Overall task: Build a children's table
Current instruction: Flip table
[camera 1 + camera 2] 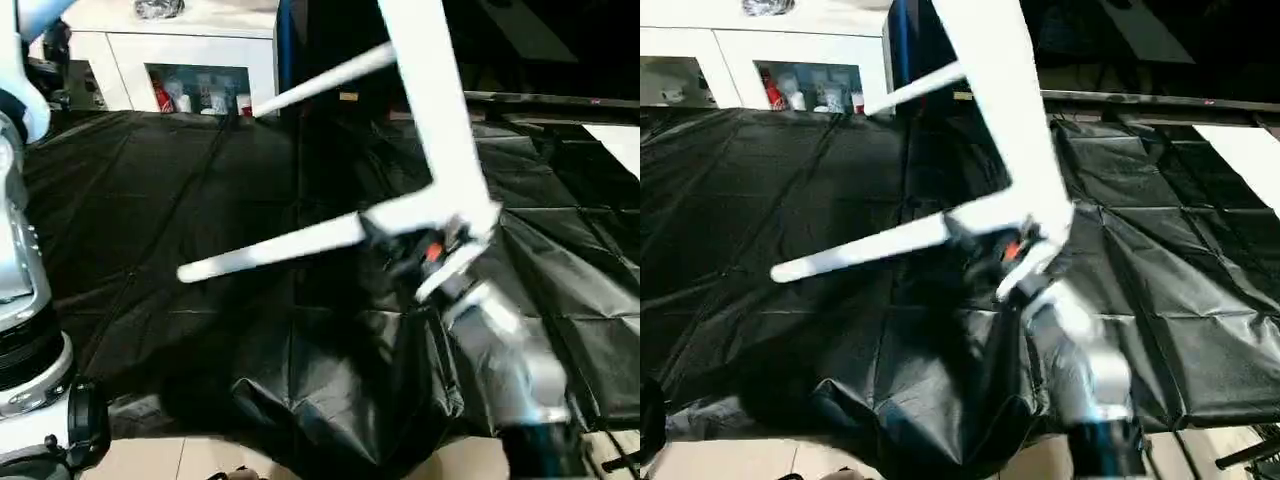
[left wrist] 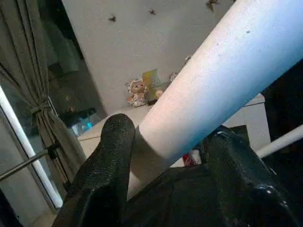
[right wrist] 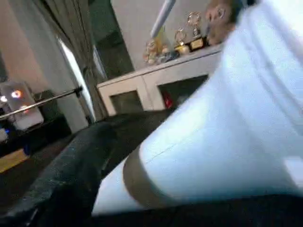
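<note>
Though held aloft, white tabletop (image 1: 430,120) carries tubular legs (image 1: 270,250).

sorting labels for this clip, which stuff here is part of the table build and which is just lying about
Part of the job:
- tabletop, raised on edge
- legs already sticking out of it
- right gripper at its lower corner
- left gripper around a white leg

Just lying about:
- black sheet
- white cabinet with bottles
- stuffed toy
- curtain
</note>
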Tool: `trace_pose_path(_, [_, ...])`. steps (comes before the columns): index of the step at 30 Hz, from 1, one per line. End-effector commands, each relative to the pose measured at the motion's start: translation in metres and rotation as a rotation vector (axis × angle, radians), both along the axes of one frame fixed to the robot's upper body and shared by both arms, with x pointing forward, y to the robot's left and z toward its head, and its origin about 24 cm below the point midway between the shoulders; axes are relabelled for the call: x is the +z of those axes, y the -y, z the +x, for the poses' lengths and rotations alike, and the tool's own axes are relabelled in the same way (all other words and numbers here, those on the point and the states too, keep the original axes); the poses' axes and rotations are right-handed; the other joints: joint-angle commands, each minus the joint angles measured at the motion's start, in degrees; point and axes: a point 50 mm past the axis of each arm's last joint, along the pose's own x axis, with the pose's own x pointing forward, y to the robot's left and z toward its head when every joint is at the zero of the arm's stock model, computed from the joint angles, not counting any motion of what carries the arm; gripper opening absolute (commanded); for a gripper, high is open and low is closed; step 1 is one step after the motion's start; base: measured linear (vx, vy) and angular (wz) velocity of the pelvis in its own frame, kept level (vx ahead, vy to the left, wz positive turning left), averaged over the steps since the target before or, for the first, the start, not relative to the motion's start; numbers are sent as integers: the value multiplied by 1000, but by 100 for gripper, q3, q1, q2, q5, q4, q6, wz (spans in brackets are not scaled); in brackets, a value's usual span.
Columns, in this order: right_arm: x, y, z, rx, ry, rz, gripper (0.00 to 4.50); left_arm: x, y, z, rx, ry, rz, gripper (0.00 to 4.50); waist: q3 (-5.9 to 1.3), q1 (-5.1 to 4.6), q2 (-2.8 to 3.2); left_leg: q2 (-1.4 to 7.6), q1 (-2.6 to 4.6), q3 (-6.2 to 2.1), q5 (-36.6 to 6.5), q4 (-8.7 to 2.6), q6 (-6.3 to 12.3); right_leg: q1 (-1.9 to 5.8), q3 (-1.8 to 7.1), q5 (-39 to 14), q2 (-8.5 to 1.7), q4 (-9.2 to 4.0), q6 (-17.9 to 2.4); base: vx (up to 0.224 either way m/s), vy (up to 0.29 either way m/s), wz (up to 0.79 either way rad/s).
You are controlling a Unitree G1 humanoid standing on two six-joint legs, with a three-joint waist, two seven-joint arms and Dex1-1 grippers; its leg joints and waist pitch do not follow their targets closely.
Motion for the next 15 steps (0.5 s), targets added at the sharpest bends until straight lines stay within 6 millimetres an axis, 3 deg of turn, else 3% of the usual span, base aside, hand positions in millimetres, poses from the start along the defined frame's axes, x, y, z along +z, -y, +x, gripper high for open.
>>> trace_pose_path(1, [20, 1, 7, -11, 72, 63, 374, -45, 1, 15, -41, -235, -140, 219, -223, 5, -67, 378, 32, -175, -1007, -426, 142, 165, 365, -1461, -558, -562, -737, 0, 0, 0])
trace_pose_path(10, [44, 1, 19, -35, 139, 79, 300, -47, -1, 12, -28, -233, -157, 209, -226, 14, -67, 381, 37, -173, -969, -431, 91, 169, 361, -1316, -555, -543, -773, 0, 0, 0])
trace_pose_path(15, [66, 3, 26, -18, 218, 21, 263, -59, -8, 4, 5, -232, -160, 199, -234, 8, -86, 382, 27, -164, -866, -418, 115, 189, 357, -1221, -553, -524, -763, 0, 0, 0])
